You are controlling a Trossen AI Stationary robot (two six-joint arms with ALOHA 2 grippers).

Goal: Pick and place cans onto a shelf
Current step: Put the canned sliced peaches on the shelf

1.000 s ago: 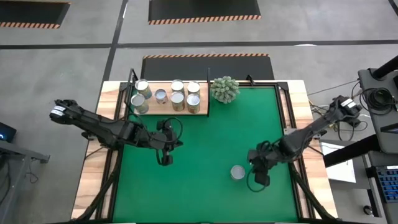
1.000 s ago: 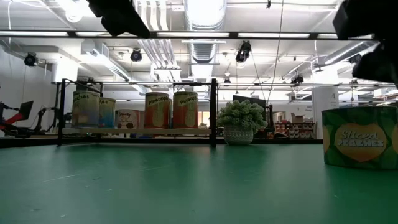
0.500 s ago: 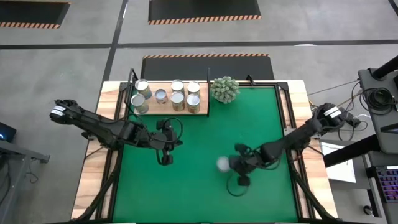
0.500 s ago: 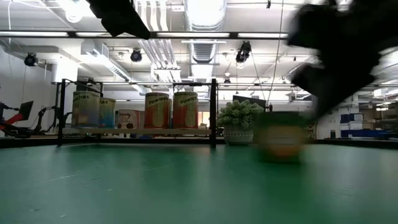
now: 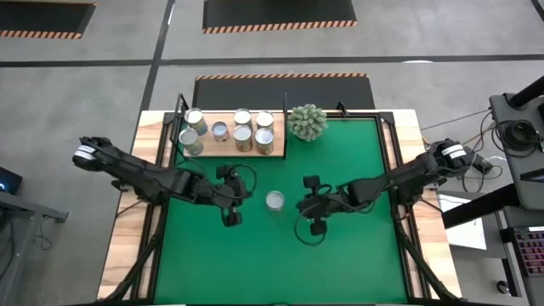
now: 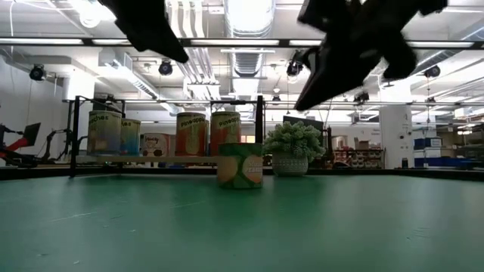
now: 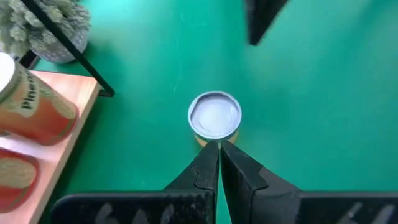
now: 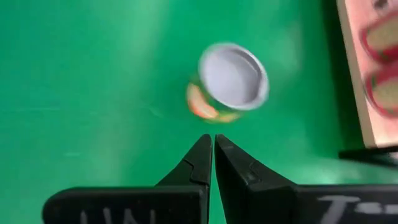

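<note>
One can (image 5: 274, 200) with a silver top and a green label stands upright on the green mat (image 5: 357, 161), near its middle; the low view shows this can (image 6: 240, 165) and those on the shelf. My left gripper (image 5: 247, 197) is shut, just left of it and above the mat. My right gripper (image 5: 299, 206) is shut too, just right of it. In both wrist views, the can (image 7: 214, 115) (image 8: 231, 79) sits a little ahead of the shut fingertips. Several more cans (image 5: 242, 127) stand on the pale wooden shelf (image 5: 219, 150) at the far left.
A round grey-green plant (image 5: 307, 121) stands at the far edge, right of the shelf. A black post (image 6: 259, 136) marks the shelf's right end. Open green mat lies on the near side of the can and toward the right.
My right gripper has swept toward the table's left and a little toward the far edge, rolling as it went. The can has slid upright ahead of it, from the near right of the mat to the middle, close to my left gripper.
</note>
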